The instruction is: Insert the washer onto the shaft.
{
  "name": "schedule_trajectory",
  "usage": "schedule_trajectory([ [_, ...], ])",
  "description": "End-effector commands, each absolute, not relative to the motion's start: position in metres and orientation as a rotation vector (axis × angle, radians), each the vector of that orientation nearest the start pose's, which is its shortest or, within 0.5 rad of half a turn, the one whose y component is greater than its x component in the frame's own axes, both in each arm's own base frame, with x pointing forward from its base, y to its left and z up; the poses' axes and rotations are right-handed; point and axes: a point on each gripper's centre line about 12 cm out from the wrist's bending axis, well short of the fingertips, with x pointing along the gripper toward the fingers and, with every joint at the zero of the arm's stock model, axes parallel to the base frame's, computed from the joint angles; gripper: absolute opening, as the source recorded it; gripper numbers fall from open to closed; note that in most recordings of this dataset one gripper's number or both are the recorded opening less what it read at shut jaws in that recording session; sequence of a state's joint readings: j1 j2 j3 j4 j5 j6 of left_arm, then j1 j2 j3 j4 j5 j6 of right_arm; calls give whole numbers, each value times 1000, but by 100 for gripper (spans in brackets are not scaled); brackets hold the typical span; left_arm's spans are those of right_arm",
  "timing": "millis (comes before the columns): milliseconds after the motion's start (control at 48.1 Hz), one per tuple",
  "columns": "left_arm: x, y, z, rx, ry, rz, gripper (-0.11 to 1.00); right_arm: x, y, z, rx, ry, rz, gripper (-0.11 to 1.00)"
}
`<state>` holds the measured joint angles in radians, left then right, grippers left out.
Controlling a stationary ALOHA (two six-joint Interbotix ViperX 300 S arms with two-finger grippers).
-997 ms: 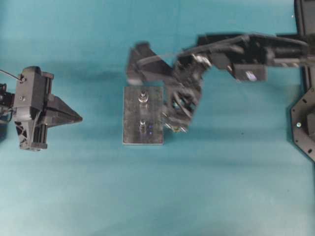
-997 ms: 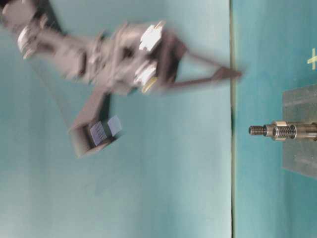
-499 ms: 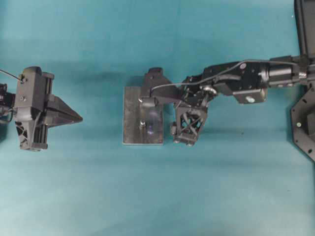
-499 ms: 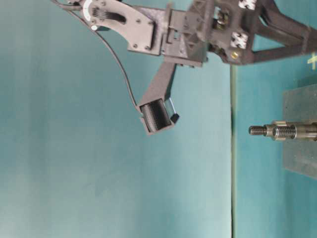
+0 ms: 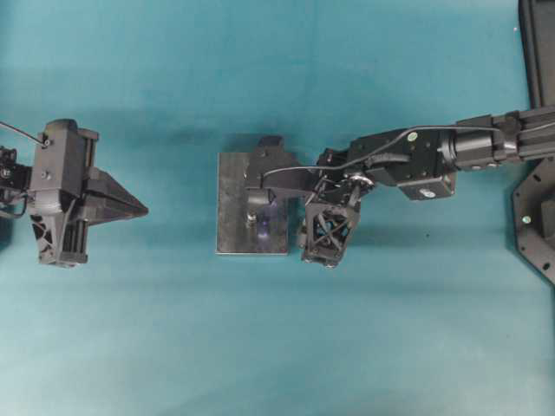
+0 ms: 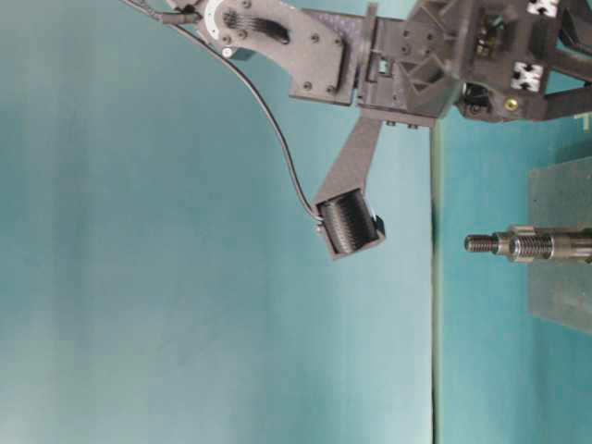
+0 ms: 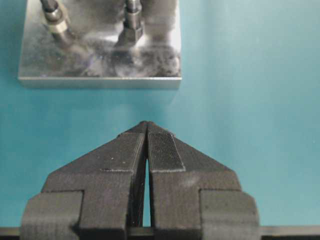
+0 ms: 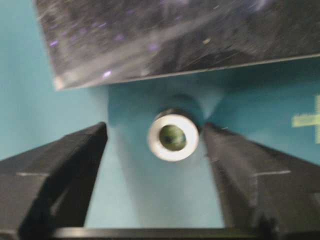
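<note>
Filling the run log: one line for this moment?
right pincer: open, straddling washer on table | left pincer: shut, idle | shaft: bare

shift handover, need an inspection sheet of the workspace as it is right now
surface: teal table mat, bare around the plate
job's things: washer lying flat on the mat beside the metal plate; two threaded shafts upright on the plate
clutter: nothing seen
grippers: right gripper open, a finger on each side of the washer; left gripper shut, empty, short of the plate
cables: thin black cable along the right arm
surroundings: black frame at the edge
</note>
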<state>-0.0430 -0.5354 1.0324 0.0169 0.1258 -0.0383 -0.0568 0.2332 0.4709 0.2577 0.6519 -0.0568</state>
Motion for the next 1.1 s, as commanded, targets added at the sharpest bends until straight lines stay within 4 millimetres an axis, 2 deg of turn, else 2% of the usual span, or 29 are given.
schedule_trajectory([
  [0,264,-12,214,-6,586,-35,0,386,-2,103,254,1321,-23,71],
  [166,267,-12,213,-6,586,-35,0,385,-2,100,230,1331,-28,41],
  [229,267,-12,212,-6,586,-35,0,385,-2,102,227,1328,-28,33],
  [540,268,-12,212,-6,585,-35,0,386,-2,118,235,1298,-28,33],
  [790,268,-12,212,-6,585,-35,0,395,0,161,229,1266,-3,33],
  [956,268,-12,213,-6,583,-35,0,413,2,190,211,1225,23,33],
  [1080,268,-12,213,-6,582,-35,0,428,3,205,185,1197,31,33],
])
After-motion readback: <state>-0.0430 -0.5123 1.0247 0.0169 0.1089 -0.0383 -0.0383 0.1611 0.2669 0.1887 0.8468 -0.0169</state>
